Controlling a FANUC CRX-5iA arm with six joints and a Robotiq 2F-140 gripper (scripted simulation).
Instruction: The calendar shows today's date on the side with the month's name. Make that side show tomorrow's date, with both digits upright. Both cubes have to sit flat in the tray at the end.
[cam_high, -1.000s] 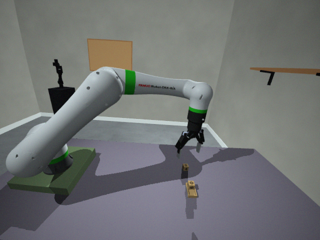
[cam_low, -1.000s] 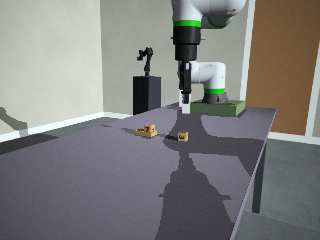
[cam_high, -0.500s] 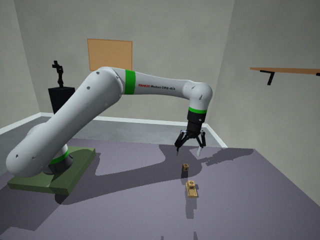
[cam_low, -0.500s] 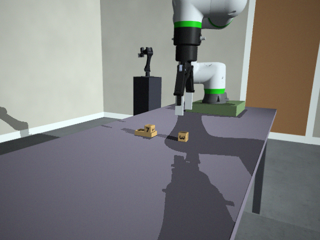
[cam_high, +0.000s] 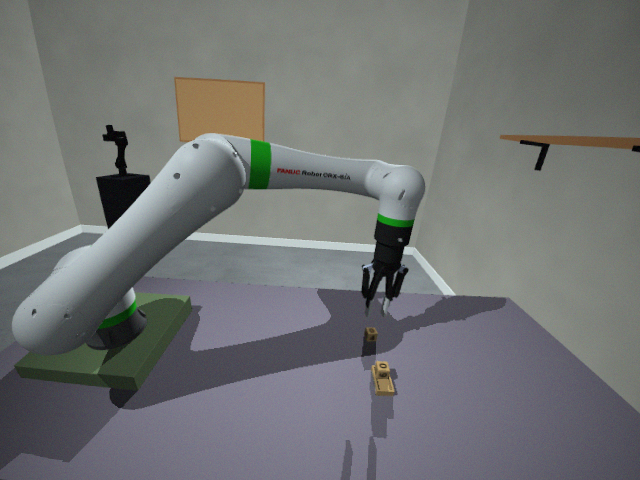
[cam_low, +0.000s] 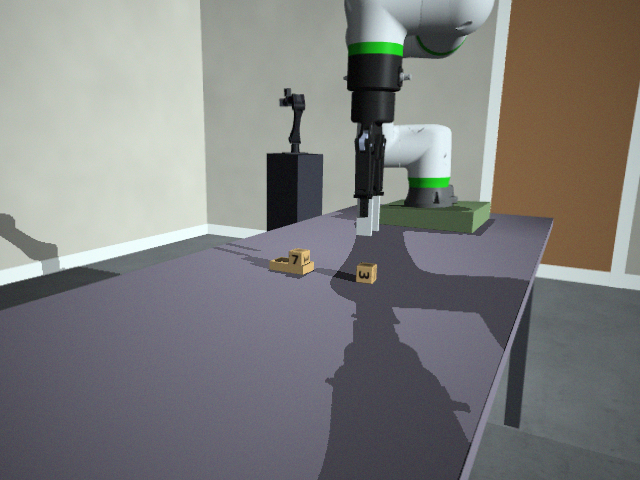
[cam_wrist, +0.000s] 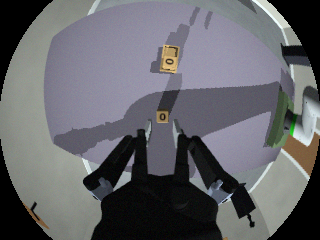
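- One cube sits on the worktop, just beside the tray, a sideways 3 on one face.
- The other cube stands in the tray, showing a 7 on one side.
- The claw hangs above the loose cube, fingers partly spread, pinching nothing.
- Left to do, I'd judge: seat the loose cube and get both digits right; I can't read the month side.

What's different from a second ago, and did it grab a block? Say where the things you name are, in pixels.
The pincer (cam_high: 376, 310) (cam_low: 369, 227) (cam_wrist: 162, 125) twisted around, and its fingers came closer together. It grabbed nothing and let nothing go. The loose cube (cam_high: 371, 334) (cam_low: 366, 273) (cam_wrist: 162, 117), the tray (cam_high: 385, 393) (cam_low: 279, 266) (cam_wrist: 168, 71) and the cube in it (cam_high: 382, 369) (cam_low: 299, 260) (cam_wrist: 169, 62) stayed put.
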